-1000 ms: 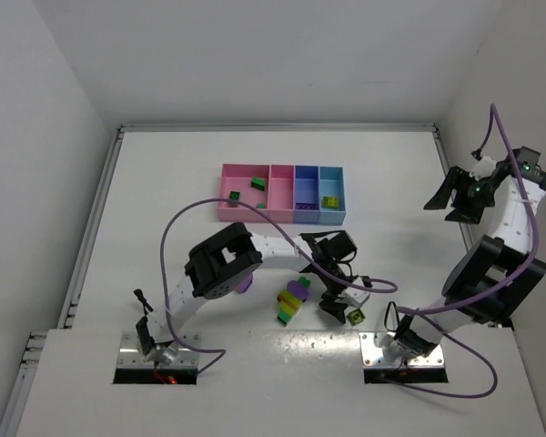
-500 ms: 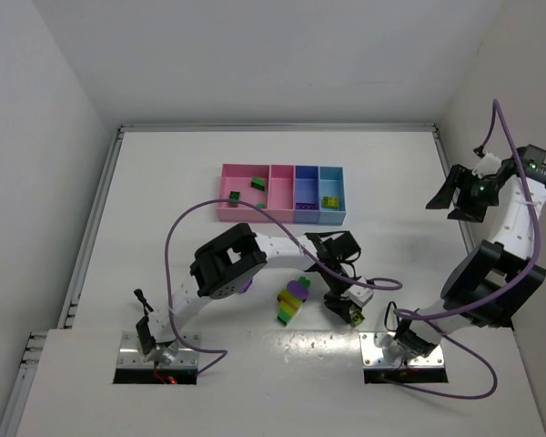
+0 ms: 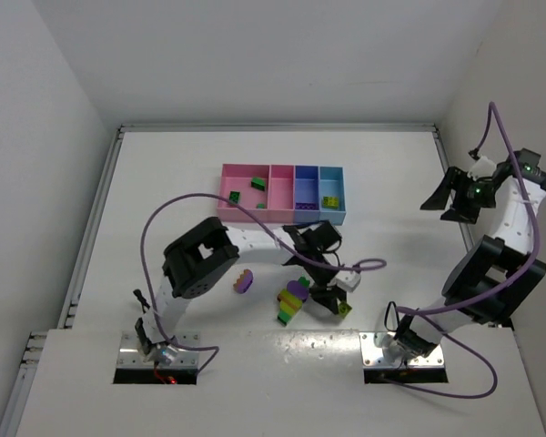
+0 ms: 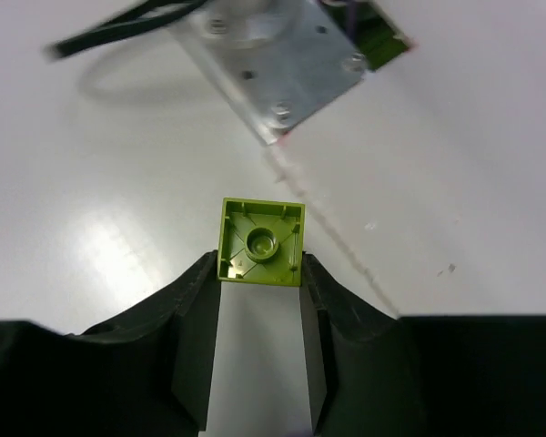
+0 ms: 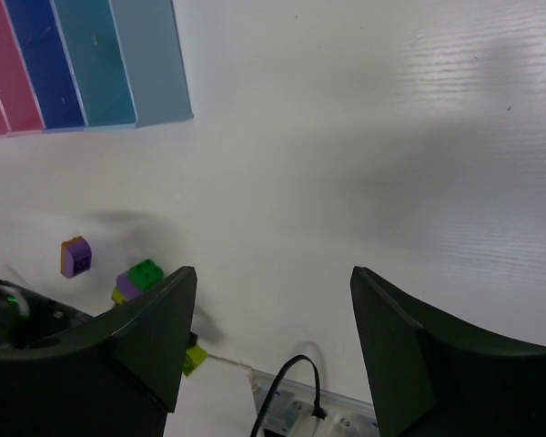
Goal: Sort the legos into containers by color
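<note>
**Shallow pinch on the yellow-green brick**

My left gripper [image 4: 259, 269] is closed on a yellow-green brick [image 4: 261, 238], well to the near side of the bins [image 3: 241, 216] and about in line with their light blue end. What worries me is the hold, which I judge shallow. My fingertips [image 4: 197, 300] clamp only the brick's near edge. Most of it sticks out beyond them, hollow underside turned back toward my wrist. A quick swing toward the bins could let it pivot or slip out. The light blue bin [image 3: 333, 218], where a like brick [image 3: 330, 201] lies, is narrow and joined to its neighbour, so a crooked release could land wrong. My right gripper [image 5: 273, 346] hangs open and empty, far right of the bins
</note>
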`<state>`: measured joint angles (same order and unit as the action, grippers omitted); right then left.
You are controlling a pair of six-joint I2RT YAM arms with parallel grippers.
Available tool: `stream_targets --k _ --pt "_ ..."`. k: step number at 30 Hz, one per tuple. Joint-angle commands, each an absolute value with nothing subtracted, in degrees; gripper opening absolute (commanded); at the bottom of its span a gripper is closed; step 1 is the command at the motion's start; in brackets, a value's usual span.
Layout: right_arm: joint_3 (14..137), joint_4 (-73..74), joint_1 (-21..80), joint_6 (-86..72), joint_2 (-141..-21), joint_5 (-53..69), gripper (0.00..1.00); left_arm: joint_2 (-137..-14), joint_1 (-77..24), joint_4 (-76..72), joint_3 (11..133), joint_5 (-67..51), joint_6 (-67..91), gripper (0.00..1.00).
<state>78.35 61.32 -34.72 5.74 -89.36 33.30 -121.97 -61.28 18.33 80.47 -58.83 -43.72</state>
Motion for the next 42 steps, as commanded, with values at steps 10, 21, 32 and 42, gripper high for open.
stream_targets --k 10,21,32,42 --pt "76.11 48.61 -27.96 -0.69 -91.85 39.81 0.70 -116.27 -36.31 6.94 98.59 -36.59 1.75 0.06" --pt "78.66 47.29 -24.18 -1.14 -94.13 38.77 0.70 -134.03 -33.93 12.48 119.52 -33.40 5.09 0.09" --pt "80.95 49.04 -21.53 2.81 -95.80 38.23 0.71 -139.13 -34.98 13.01 122.87 -32.70 7.38 0.41" --pt "78.85 49.66 -13.11 13.96 -93.09 38.40 0.72 -133.61 -33.93 8.35 121.47 -33.22 10.10 0.72"
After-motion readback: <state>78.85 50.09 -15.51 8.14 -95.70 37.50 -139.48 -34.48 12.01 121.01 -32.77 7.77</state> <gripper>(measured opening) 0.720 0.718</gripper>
